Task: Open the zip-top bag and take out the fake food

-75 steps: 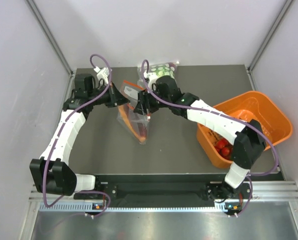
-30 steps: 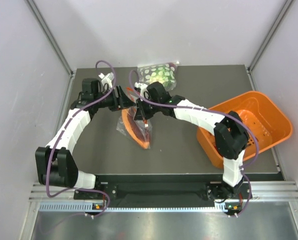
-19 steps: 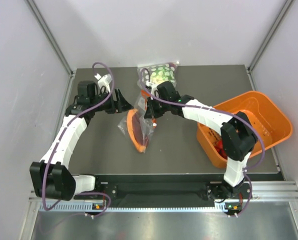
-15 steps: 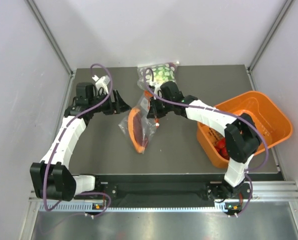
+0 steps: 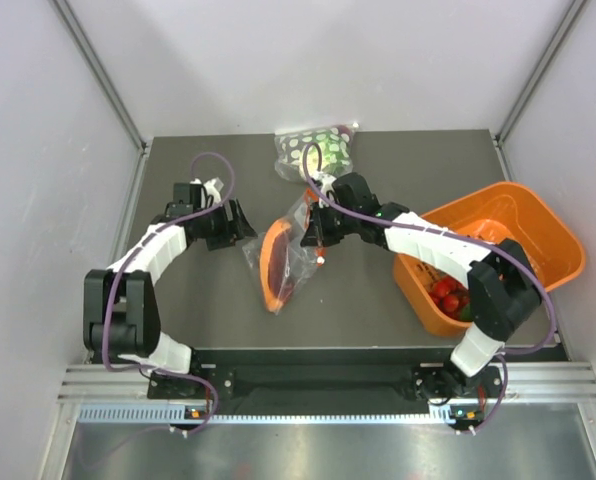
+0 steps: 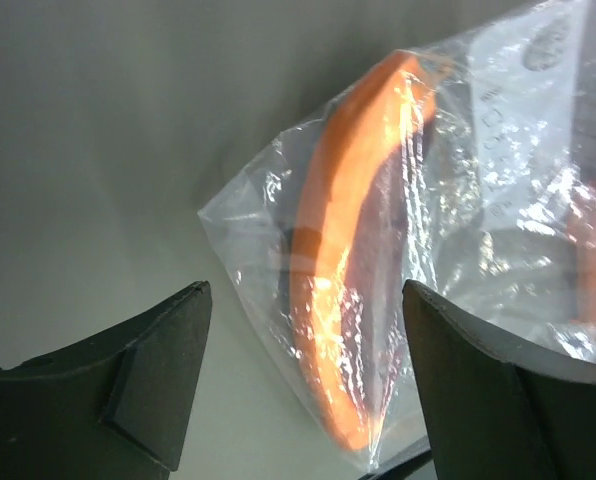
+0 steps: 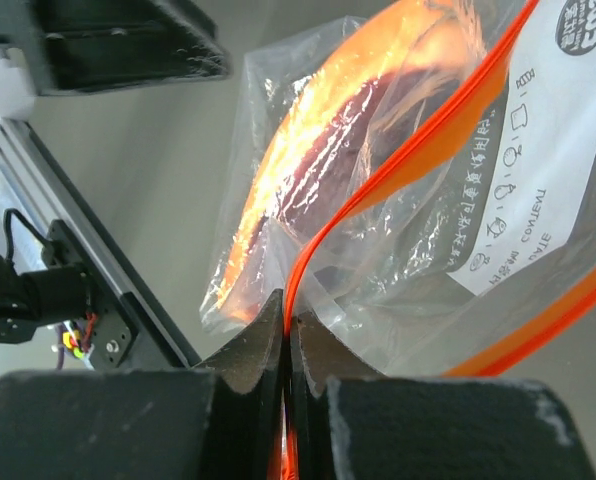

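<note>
One lip of the zip-top bag, mid-bench nearer the far edge, is pinched in your right gripper, your left gripper gapes empty beside it; grab the stiffer zip strip, since the film looks limp and slippery.

You will find print only on the zip-top bag, on its white label. In the right wrist view the label carries a few lines of dark characters and a row of small outline symbols. You see them reversed and tilted, so no word can be made out. A round dark logo sits at one end of the label, cut by the picture's edge, its lettering too small to read. In the left wrist view the same print shows only as faint, blurred grey marks. In the top external view it is too small to read.
</note>
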Controlling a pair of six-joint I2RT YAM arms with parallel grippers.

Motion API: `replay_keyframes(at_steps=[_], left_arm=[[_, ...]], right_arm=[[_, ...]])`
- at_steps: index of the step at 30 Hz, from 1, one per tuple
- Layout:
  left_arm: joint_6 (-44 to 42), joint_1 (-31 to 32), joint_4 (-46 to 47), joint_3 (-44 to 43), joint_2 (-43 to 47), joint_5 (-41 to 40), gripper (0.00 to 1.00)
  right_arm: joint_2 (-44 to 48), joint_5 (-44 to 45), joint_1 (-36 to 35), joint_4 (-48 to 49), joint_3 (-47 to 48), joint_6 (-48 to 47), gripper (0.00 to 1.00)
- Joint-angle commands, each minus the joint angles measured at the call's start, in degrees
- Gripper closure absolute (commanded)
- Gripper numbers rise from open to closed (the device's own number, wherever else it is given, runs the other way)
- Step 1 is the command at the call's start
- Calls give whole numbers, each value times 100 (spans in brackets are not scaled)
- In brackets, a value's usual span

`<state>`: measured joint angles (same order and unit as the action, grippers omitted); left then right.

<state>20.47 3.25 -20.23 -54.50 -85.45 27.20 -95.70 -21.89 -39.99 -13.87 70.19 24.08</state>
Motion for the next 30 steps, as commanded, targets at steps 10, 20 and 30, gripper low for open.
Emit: replay_keyframes(at_steps=[10,20,30], left_arm=[[-43,-26,177,-439,-903,-41,23],[1011,-26,1389,387,-1009,1190,71],[1082,-34,1461,405,-912,1306,100]], right_arm=[[280,115,-123,596,-164,440,100],[-28,-43,-167,420,214,370,100],[341,141,-97,-63,311,247,76]])
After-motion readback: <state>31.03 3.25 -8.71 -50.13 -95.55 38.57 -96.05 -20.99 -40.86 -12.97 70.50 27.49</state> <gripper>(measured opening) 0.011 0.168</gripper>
